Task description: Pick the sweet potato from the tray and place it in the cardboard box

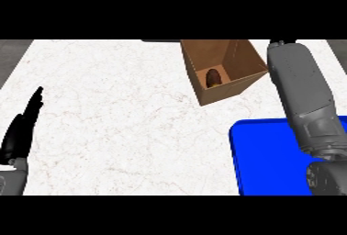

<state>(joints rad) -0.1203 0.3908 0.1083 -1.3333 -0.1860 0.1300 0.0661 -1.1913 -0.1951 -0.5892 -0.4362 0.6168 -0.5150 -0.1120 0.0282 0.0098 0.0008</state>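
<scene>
Brown and oblong, the sweet potato lay inside the open cardboard box at the far right of the white marble bench, its long axis running near to far along the box floor. By the look of things the placing was already done. The flat blue tray sat at the near right, showing nothing on its bare surface.

Over that tray the grey right forearm stretched away toward the box's right wall, ending at the far edge of the view. Only a dark tip of the right hand showed there, so whether its fingers were spread or curled could not be told. The sweet potato lay to the left of that hand, down inside the box, and the right arm was by far the nearer one.

At the near left edge the black left hand rested with fingers straight and pointing up, holding nothing.
</scene>
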